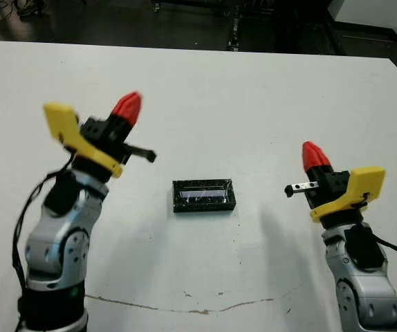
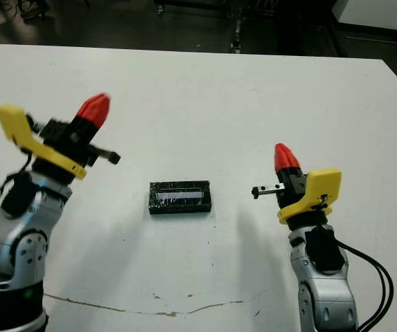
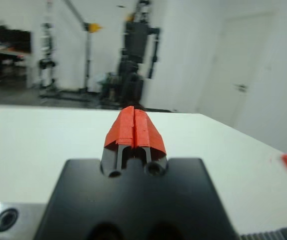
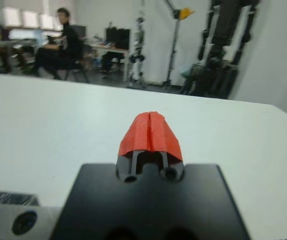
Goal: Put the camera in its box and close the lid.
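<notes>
Nearest the robot, a thin brownish crack line (image 1: 185,306) runs across the white table (image 1: 254,97), between the two arms.

The left gripper (image 1: 126,107) is raised above the table on the left, its red tips pressed together and holding nothing — the left wrist view shows the fingers (image 3: 134,129) meeting with only a hairline seam. The right gripper (image 1: 315,155) points forward, roughly level, on the right, likewise clenched on nothing, its fingers (image 4: 150,131) meeting tip to tip in the right wrist view.

Between them, a little farther out and well apart from both, the lid (image 1: 204,195) lies flat on the table — glossy, crinkly black with a pale bluish stripe along its face. It appears to sit over the box (no white walls show), so neither box nor camera can be seen.

Beyond the table's far edge a person (image 4: 63,42) sits at a desk in the right wrist view.
</notes>
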Controlling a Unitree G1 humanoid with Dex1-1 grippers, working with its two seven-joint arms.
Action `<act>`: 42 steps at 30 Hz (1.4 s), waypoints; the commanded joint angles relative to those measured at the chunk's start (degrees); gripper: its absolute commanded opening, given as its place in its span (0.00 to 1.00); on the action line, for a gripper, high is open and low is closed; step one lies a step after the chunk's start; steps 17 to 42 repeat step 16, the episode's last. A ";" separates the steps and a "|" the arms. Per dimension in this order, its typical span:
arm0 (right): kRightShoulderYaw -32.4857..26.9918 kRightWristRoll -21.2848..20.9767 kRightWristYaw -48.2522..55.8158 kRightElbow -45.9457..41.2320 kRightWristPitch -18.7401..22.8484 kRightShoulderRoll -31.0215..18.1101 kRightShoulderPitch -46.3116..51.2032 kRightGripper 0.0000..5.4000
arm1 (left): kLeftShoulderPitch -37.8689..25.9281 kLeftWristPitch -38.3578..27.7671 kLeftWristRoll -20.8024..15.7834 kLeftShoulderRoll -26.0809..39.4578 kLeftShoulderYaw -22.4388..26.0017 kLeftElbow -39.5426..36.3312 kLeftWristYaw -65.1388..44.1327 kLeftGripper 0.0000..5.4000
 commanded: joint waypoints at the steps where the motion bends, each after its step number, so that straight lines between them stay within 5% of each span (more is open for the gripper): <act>1: -0.86 -1.74 -3.21 -0.88 -0.22 1.15 -0.55 0.00 | 3.35 -5.95 2.18 -1.14 1.06 3.92 2.02 0.00; 13: -0.68 -3.61 -6.03 -0.46 -0.05 2.17 -1.54 0.00 | 6.54 -14.24 4.27 -2.58 0.72 10.68 5.39 0.00; 42: -0.73 -3.69 -5.79 -0.44 0.27 2.05 -1.45 0.00 | 6.33 -14.29 5.06 -2.37 0.04 10.55 5.83 0.00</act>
